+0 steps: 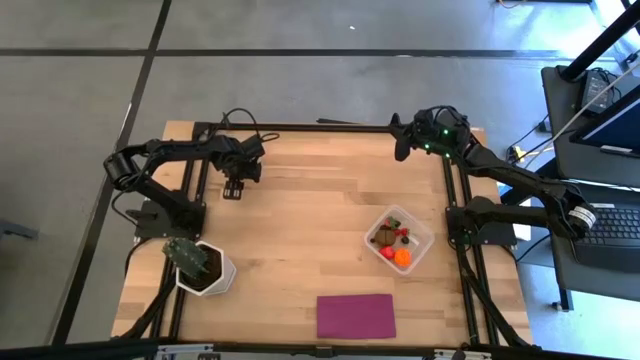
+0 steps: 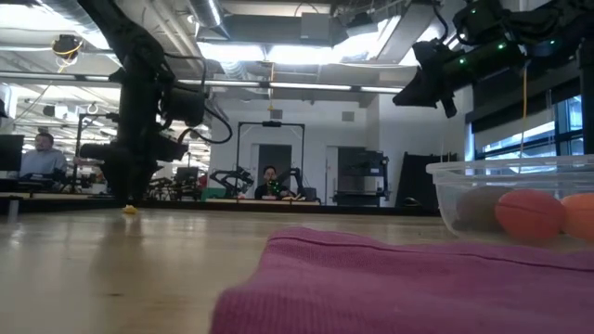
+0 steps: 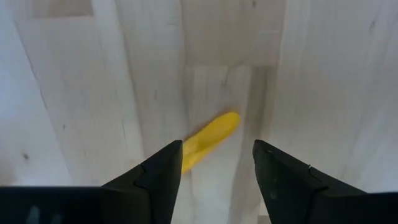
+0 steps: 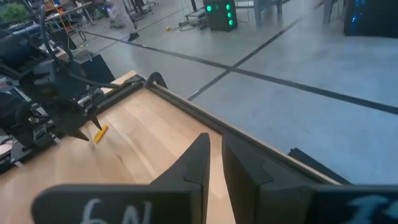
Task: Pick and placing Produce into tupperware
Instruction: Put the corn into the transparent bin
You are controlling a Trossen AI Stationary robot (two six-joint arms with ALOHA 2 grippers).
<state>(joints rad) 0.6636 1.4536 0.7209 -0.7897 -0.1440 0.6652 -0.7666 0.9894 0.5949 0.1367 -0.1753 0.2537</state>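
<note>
A small yellow bit (image 3: 210,137) lies flat on the wood near the table's far left; it also shows as the yellow bit (image 2: 129,211) and the yellow bit (image 4: 99,134). My left gripper (image 3: 217,167) points down just over it, open, a finger on either side; one end of the bit runs behind one finger. The clear tupperware (image 1: 420,238) stands at the right and holds an orange ball (image 1: 402,257), a brown oval (image 1: 384,237) and small red pieces (image 1: 386,253). My right gripper (image 4: 215,163) is shut and waits above the far right corner.
A white pot with a green plant (image 1: 203,268) stands at the near left. A magenta cloth (image 1: 355,315) lies flat near the near edge. A black frame (image 1: 320,127) runs along the table's edges. People sit in the room beyond.
</note>
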